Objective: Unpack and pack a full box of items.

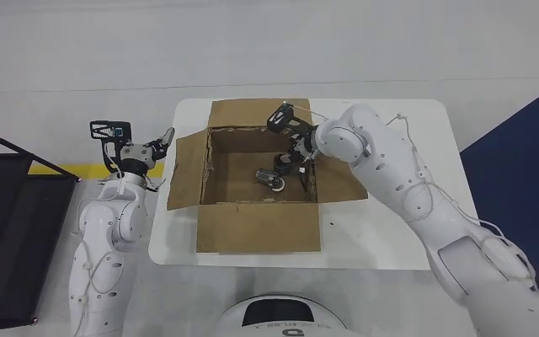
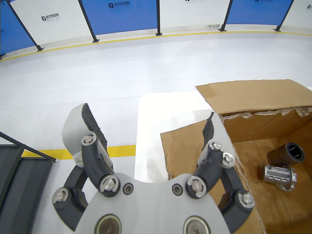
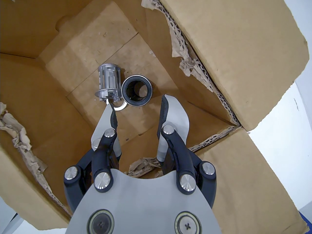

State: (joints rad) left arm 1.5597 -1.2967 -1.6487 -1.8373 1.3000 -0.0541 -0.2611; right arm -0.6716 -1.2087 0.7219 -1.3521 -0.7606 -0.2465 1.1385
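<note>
Holding the right hand (image 3: 138,105) down inside the box (image 3: 219,37), I am running it with fingers spread and nothing between them. Just ahead of the fingertips the dark sleeve (image 3: 136,91) is standing on end with its open end facing back at the hand, so its long axis is running roughly along my line of approach, not across the gap. Right beside it, the silver slotted cylinder (image 3: 109,81) is lying on its side, flange end nearest one fingertip; whether that tip is touching it, I cannot tell. I am judging that a short push forward would bring the sleeve's round sides between the fingers. The left hand (image 2: 148,114), also open and empty, is hanging outside the box by its side flap, so the right is far nearer.
</note>
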